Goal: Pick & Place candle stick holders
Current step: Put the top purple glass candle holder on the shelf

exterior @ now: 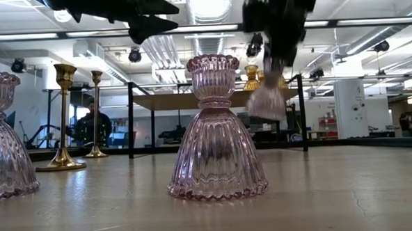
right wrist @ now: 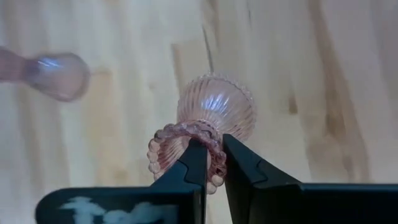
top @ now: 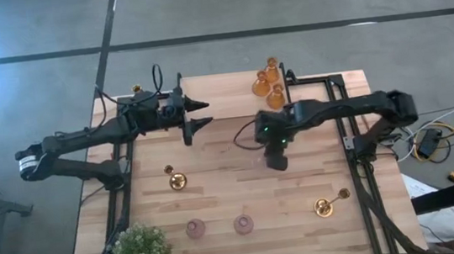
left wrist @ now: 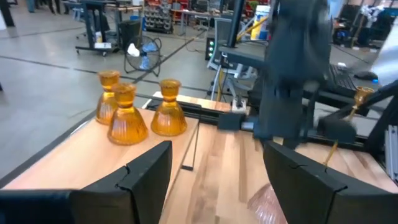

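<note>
A pink glass candle stick holder (right wrist: 214, 118) is pinched by its beaded rim between the narrow fingers of the right end effector (right wrist: 211, 163), lifted clear of the wooden counter (top: 241, 185) near its middle; in the low view it hangs blurred (exterior: 266, 99) below the dark arm. Two more pink holders stand on the counter toward 6 o'clock, one at (top: 195, 228) and one at (top: 243, 224), the nearer rising large in the low view (exterior: 216, 132). Three amber glass holders (top: 269, 83) cluster together at about 1 o'clock by the far edge. One gold holder (top: 177, 181) sits at 9 o'clock of centre, another (top: 324, 207) lies toward 4 o'clock. The left end effector (top: 200, 114) hovers at 11 o'clock with its fingers spread wide, holding nothing. A green leafy plant (top: 139, 253) occupies the 7 o'clock corner.
</note>
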Tool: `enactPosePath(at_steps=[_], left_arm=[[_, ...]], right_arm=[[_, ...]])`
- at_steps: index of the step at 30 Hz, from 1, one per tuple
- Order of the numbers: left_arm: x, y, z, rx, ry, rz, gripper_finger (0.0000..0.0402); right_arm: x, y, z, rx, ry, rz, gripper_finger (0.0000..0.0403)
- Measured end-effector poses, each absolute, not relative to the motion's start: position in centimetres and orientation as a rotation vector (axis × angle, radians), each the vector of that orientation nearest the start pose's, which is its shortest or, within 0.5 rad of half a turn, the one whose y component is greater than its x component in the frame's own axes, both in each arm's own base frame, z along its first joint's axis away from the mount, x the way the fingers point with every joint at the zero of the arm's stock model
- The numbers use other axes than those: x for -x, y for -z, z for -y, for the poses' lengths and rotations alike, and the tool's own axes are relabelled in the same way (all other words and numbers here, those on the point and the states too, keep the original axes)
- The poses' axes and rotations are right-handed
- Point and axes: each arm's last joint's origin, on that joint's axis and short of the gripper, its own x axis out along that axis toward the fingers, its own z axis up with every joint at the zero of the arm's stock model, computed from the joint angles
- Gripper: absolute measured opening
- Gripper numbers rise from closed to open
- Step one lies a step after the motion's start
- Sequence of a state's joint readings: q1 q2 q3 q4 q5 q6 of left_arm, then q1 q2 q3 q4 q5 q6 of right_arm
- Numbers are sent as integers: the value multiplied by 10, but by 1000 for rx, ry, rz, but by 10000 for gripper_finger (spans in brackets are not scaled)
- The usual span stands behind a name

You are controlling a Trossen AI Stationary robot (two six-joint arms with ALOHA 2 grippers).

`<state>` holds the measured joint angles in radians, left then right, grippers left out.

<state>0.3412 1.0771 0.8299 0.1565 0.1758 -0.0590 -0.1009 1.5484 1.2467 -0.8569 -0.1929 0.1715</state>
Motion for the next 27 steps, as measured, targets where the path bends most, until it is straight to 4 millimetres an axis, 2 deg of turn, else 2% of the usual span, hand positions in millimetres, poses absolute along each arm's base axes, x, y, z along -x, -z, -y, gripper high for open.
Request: enactPosePath(at_steps=[4, 7, 13, 21, 27], left_arm=[[-236, -323, -71, 67, -139, -98, 257], [-247, -323, -62, 41, -147, -114, 257], [-285, -327, -42, -122, -254, -243, 257], [-343, -345, -35, -238, -271, -354, 257], [-370, -355, -37, -258, -267, -394, 257]], right_arm=[[-289, -298, 23, -349, 13, -1034, 19], [-278, -323, 27, -394, 85, -939, 19], [-270, -354, 39, -473, 286, -774, 19], [-272, -367, 53, -497, 407, -697, 19], [-274, -368, 54, -497, 406, -687, 19]])
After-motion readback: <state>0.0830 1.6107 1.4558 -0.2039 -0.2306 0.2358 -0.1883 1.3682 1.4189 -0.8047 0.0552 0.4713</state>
